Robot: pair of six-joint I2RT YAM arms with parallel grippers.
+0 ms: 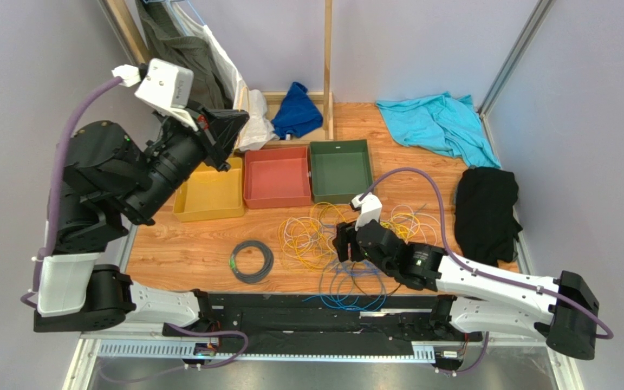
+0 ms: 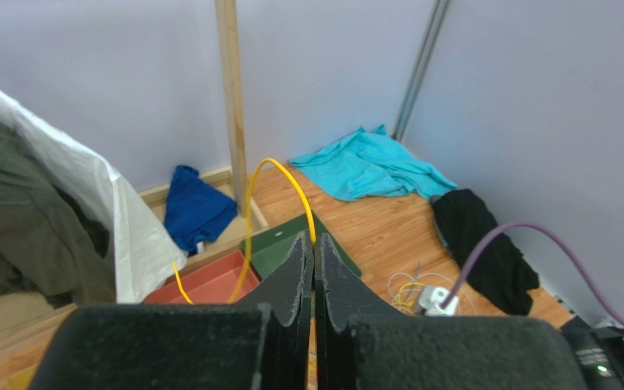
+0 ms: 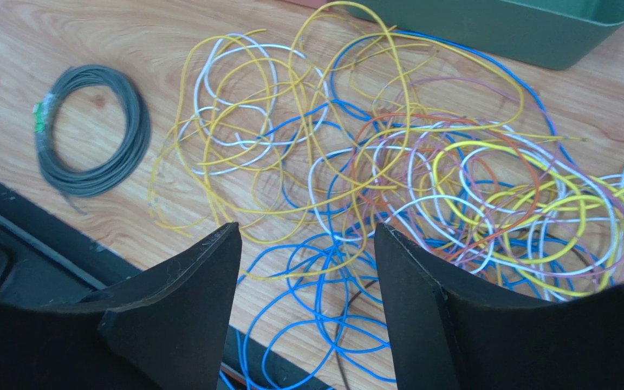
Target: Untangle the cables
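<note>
The step in hand is judged to be the drawing of one strand out of the tangle; the left gripper (image 2: 314, 244) stands high over the far left of the table, its fingers pressed together on a yellow cable (image 2: 274, 162) that is seen arching up from the tips; whether its other end lies in the heap cannot be told. The right gripper (image 3: 307, 236) is held low over the near side of the cables (image 3: 421, 162), fingers apart, nothing between them. For a clean result it is advised that a single loop be taken where it lies free, such as the blue runs nearest the table edge, and that it be drawn slowly so that crossings are not tightened into knots. The cables are found on the wooden table in front of the green bin (image 3: 494, 32): thin yellow, blue, white and orange wires, heavily interlaced in overlapping loops; a dark coil (image 3: 136, 130) with a green tag lies apart to the left, neatly wound
</note>
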